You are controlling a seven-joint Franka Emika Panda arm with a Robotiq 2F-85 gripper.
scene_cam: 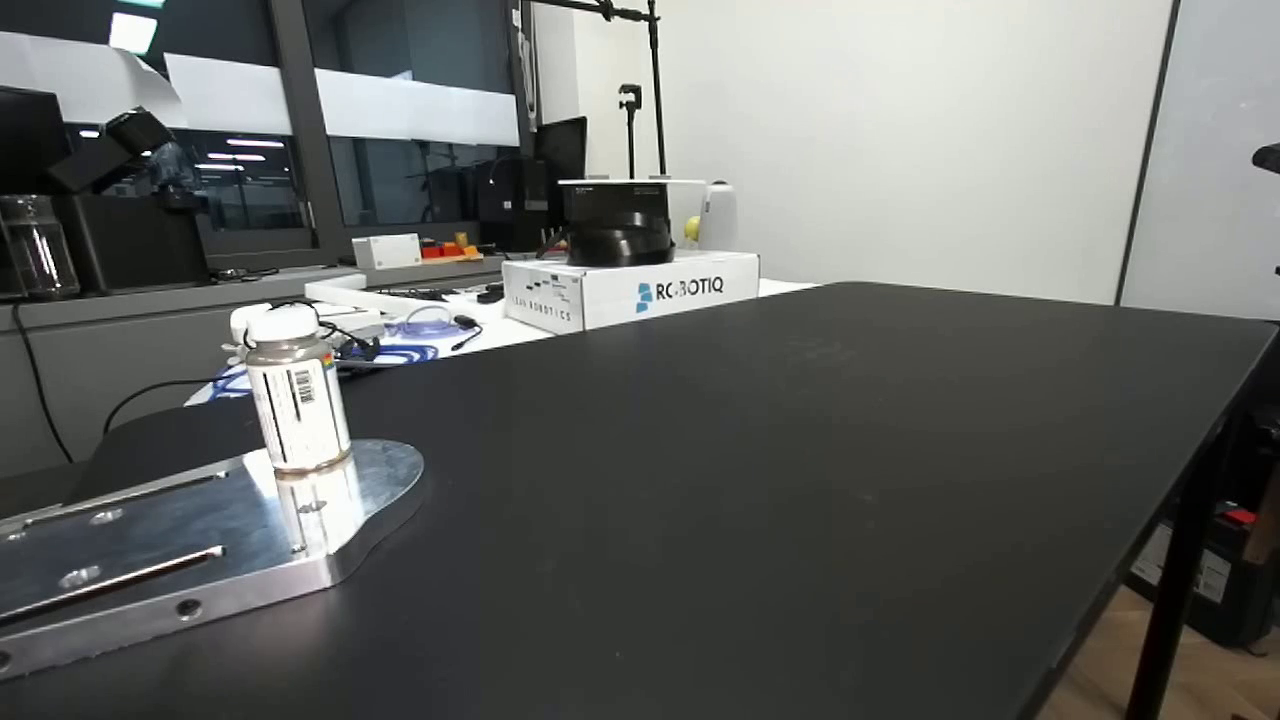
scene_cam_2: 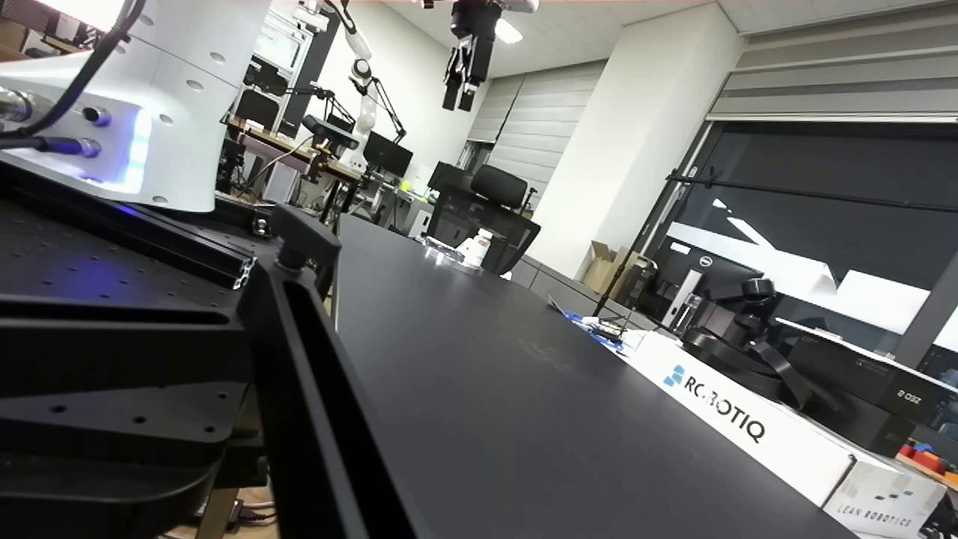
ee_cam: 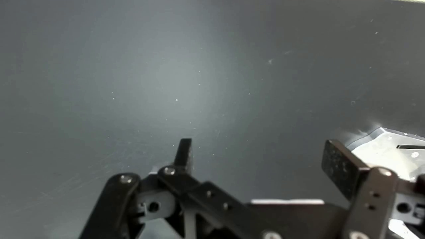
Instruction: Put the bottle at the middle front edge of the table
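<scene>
**Upright pill bottle (scene_cam: 298, 390) sits clear of my parted fingers (ee_cam: 342, 167)**

Long axis vertical, it stands on the metal plate (scene_cam: 180, 525) atop the counter (scene_cam: 800, 480). My fingers hang above, holding nothing; the wrist view puts that plate lower right, outside their gap. A sideways shift, I judge, comes first.

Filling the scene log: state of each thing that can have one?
Bottle: capped, upright on the plate; fill unclear
Plate: flat on the table
Fingers: open, nothing between them
Box: looks shut, black things on top
Base light: lit
</scene>
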